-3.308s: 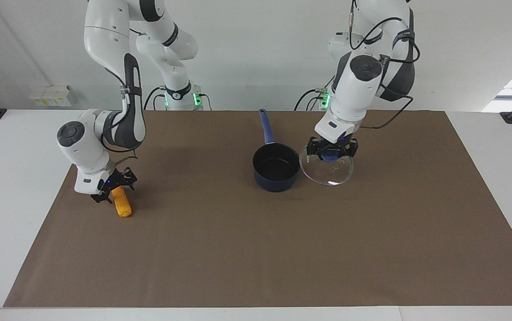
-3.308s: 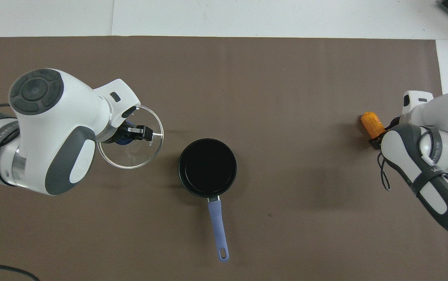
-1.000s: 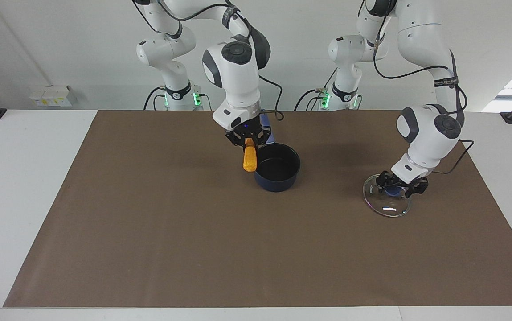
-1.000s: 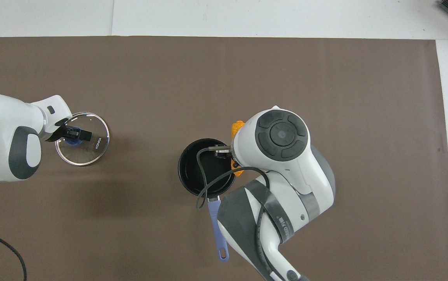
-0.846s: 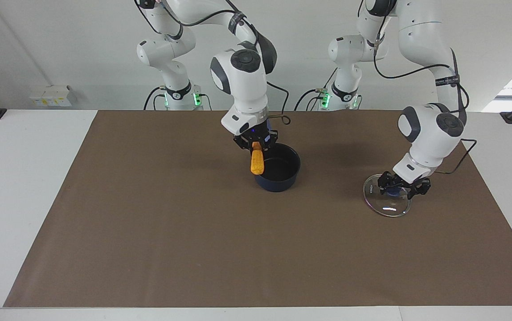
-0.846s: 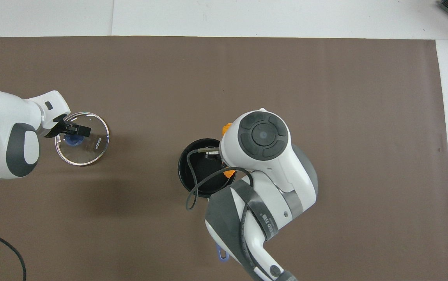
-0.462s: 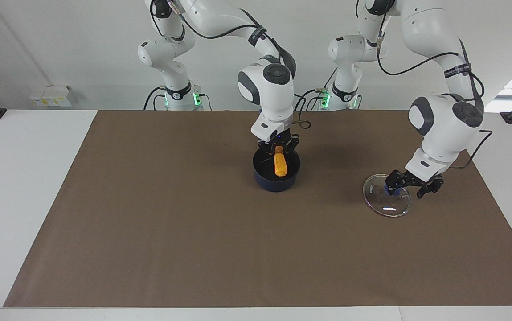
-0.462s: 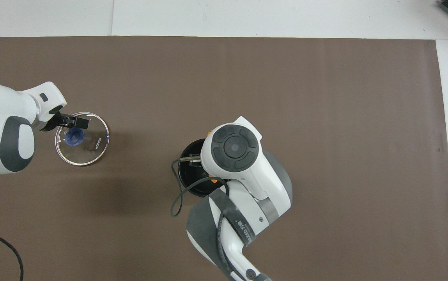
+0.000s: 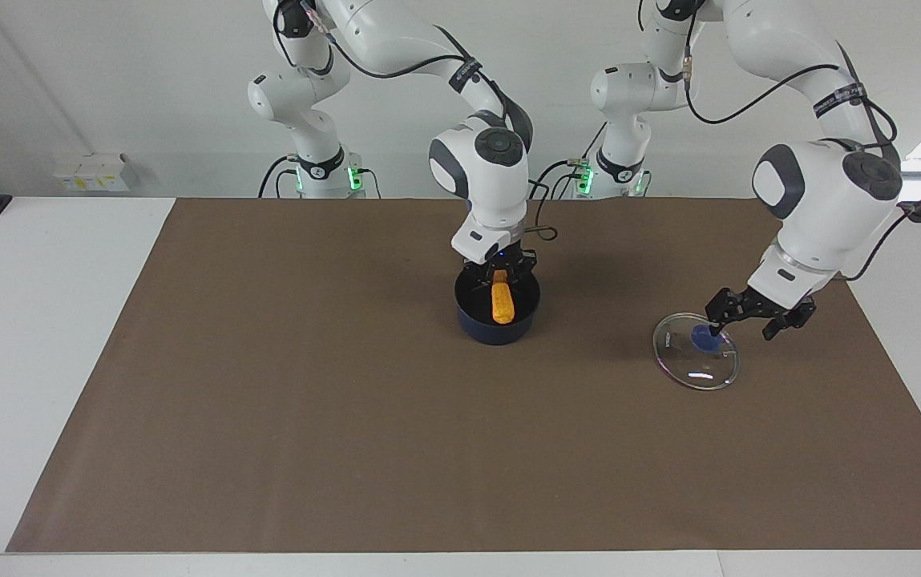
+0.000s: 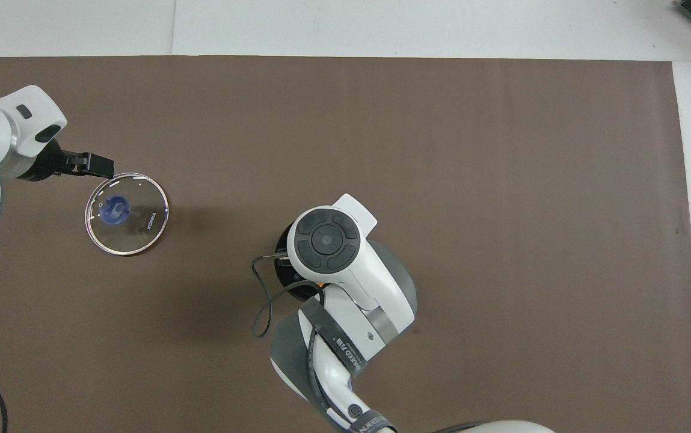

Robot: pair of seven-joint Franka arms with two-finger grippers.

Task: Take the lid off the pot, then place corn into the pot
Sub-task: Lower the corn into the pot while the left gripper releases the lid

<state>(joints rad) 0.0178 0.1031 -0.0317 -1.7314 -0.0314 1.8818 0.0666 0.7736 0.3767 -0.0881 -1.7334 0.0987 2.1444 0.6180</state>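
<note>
Your right pincer grips the corn by its top end, hanging into the pot. Release too high and it may bounce out. The left pincer hangs open over the lid, flat on the counter.

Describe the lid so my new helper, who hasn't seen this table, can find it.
On the brown mat, toward the left arm's end, the lid lies flat, apart from the pot. It is the only clear glass disc, with a blue knob.
</note>
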